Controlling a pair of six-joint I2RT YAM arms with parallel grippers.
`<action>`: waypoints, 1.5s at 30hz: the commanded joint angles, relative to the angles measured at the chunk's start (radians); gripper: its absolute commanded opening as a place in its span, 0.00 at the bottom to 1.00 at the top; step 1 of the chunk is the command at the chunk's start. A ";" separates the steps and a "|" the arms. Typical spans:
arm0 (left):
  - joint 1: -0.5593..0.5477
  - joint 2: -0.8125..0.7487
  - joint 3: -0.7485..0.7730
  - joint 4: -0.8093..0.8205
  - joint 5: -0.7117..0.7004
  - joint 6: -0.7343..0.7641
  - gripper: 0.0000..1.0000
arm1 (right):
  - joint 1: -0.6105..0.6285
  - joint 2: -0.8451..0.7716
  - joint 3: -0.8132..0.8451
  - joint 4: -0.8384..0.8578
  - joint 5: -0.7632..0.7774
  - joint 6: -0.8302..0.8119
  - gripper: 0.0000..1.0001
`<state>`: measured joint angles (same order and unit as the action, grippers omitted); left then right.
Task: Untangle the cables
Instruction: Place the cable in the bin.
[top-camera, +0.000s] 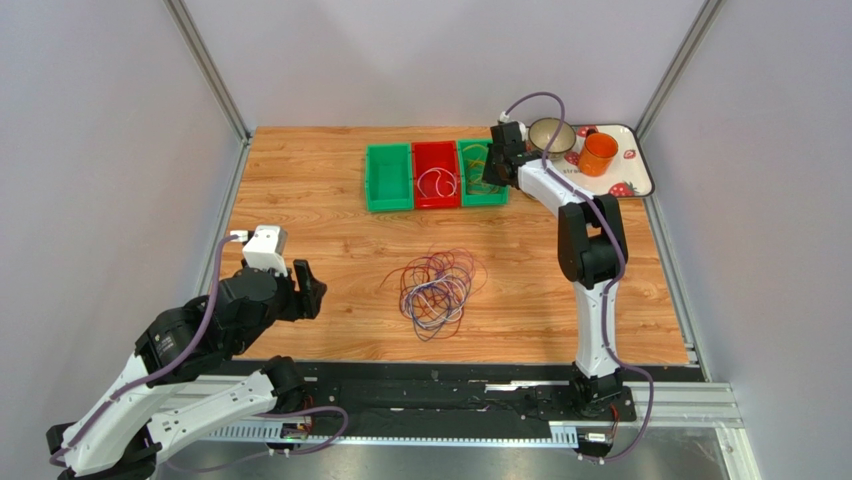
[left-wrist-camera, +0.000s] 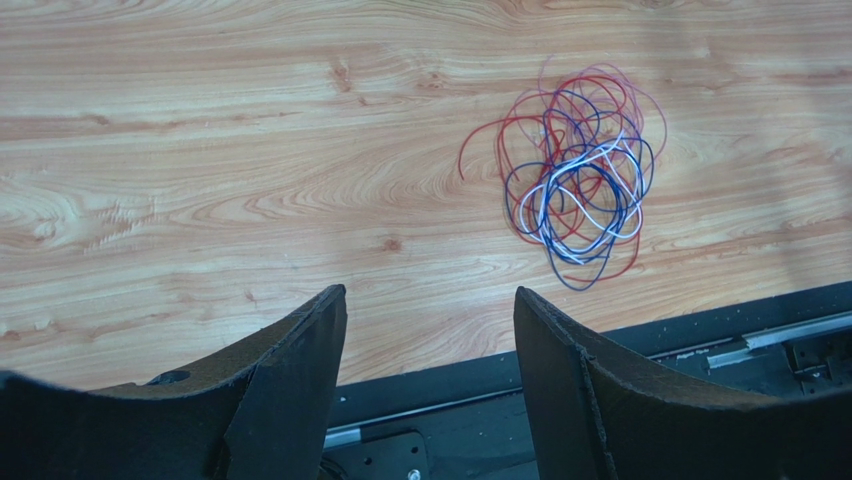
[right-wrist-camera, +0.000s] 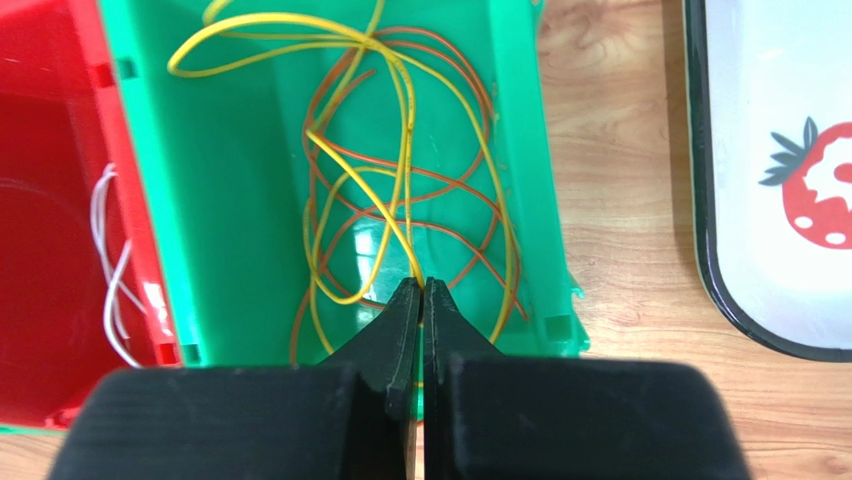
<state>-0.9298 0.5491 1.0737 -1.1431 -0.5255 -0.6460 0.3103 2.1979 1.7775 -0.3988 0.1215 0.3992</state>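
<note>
A tangle of red, blue, purple and white cables (top-camera: 437, 285) lies in the middle of the table; it also shows in the left wrist view (left-wrist-camera: 580, 180). My left gripper (top-camera: 308, 290) (left-wrist-camera: 430, 292) is open and empty, hovering left of the tangle near the table's front edge. My right gripper (top-camera: 497, 162) (right-wrist-camera: 423, 285) is over the right green bin (right-wrist-camera: 150, 200), shut on a yellow cable (right-wrist-camera: 400, 100). Its loops lie in the bin with orange cables (right-wrist-camera: 450, 180). A white cable (top-camera: 437, 183) (right-wrist-camera: 105, 240) lies in the red bin (top-camera: 437, 150).
The left green bin (top-camera: 371, 180) stands beside the red one at the back. A strawberry-print tray (top-camera: 640, 172) (right-wrist-camera: 760, 200) at the back right holds a bowl (top-camera: 551, 135) and an orange cup (top-camera: 598, 153). A black rail runs along the front edge.
</note>
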 joint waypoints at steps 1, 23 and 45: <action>-0.001 0.003 -0.004 0.008 -0.008 0.003 0.71 | -0.005 0.003 0.029 -0.012 0.001 0.013 0.00; -0.001 -0.028 -0.006 0.014 -0.004 0.005 0.71 | 0.001 -0.178 0.077 -0.120 -0.066 -0.011 0.33; -0.001 -0.029 -0.004 0.009 -0.016 -0.001 0.70 | -0.007 0.145 0.257 -0.072 -0.085 0.122 0.00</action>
<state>-0.9298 0.5114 1.0737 -1.1431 -0.5262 -0.6479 0.3061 2.3405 2.0686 -0.5400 0.0391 0.5026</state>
